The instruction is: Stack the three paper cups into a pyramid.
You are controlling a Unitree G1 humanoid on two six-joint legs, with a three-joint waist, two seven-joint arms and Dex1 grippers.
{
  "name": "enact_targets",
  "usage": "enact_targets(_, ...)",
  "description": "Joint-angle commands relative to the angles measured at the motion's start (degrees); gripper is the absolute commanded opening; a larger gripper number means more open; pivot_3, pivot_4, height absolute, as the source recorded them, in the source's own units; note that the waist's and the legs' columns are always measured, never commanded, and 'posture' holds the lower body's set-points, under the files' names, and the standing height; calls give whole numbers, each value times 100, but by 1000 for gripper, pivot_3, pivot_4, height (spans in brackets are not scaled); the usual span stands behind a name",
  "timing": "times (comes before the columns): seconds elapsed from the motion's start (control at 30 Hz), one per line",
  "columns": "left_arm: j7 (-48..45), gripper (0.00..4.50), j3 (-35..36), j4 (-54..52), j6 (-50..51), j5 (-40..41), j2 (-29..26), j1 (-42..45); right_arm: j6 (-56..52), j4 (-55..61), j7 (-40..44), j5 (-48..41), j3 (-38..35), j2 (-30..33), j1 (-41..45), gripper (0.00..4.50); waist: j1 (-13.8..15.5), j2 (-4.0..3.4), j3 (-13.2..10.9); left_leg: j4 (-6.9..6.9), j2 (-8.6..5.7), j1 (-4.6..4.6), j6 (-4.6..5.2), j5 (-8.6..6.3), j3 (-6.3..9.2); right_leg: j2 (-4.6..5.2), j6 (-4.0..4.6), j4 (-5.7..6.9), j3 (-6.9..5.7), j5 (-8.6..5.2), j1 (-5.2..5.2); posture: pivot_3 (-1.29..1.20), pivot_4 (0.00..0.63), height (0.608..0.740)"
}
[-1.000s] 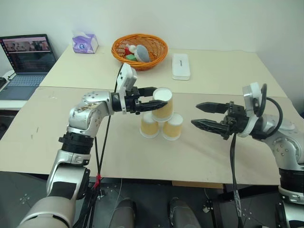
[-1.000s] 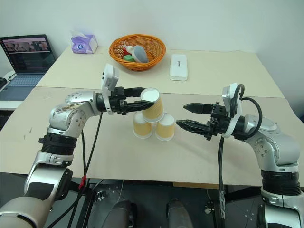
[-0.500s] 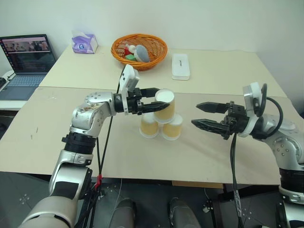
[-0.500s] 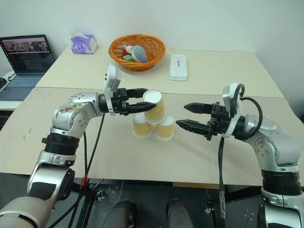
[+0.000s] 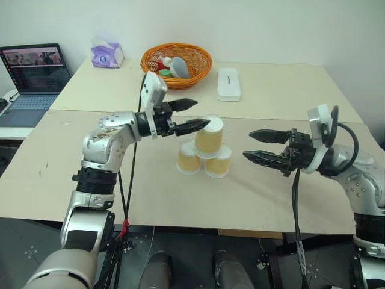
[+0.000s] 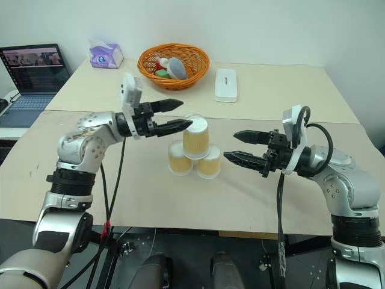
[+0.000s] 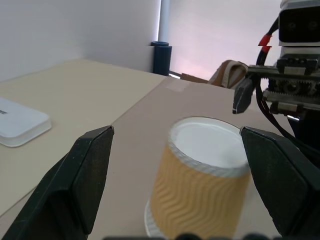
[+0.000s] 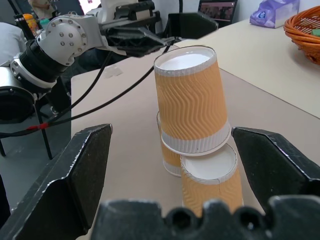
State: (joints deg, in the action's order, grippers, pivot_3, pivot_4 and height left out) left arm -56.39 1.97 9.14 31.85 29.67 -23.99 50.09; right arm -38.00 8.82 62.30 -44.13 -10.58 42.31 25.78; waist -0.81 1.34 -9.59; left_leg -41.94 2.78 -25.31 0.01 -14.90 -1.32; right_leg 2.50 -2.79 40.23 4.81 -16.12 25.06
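Left eye view — basket point(image 5: 176, 62) behind pyramid point(image 5: 204, 153).

The 2 head views look forward and down from above onto the desk point(image 5: 72, 174), side by side, sharing nearly the same scene. The left wrist view looks level along its claw point(image 7: 180, 175), close to the top cup point(image 7: 200, 185). The right wrist view faces the opposite way, close to the same stacked cups point(image 8: 197, 145), with the left claw point(image 8: 165, 37) beyond.

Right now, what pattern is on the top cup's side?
Wavy tan ripples on the top cup; clearest in the right wrist view.
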Motion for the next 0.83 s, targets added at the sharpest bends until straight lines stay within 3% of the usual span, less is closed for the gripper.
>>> enact_targets(0.03,469,4312,693,-685,615,733,-80,256,9,58,42,-110,-138,64,128,4500,-3,0,0,0,0,0,0,0,0,0,0,0,0,0,0,0,150,675)
enact_targets(0.17,1079,4312,1160,-1155,1196,1224,-135,88,13,15,67,-96,-114,61,160,4500,-5,0,0,0,2,0,0,0,2,1,0,0,0,0,0,0,150,675)
enact_targets(0.27,2135,4312,1679,-1380,1402,1296,28,-315,28,-20,79,-101,-102,32,184,4500,-4,0,0,-1,1,3,0,0,3,2,-1,5,1,1,-1,0,150,675)
enact_targets(0.53,3780,4312,2417,-1928,1149,1166,367,-1519,186,-121,-54,49,-229,41,23,4500,5,1,0,-3,2,1,-1,0,6,5,-2,4,1,3,0,0,150,675)
enact_targets(0.7,4180,4312,2488,-2129,796,990,477,-2145,557,-213,-607,412,-518,-52,-403,4500,52,2,0,-5,-3,2,-1,0,5,8,-3,2,0,4,-3,0,150,675)
enact_targets(0.83,4330,4312,2445,-2261,501,859,534,-2641,1041,-211,-1574,794,-927,-470,-769,4500,49,2,1,-4,-2,1,-2,0,3,8,-3,3,2,4,-2,0,150,675)
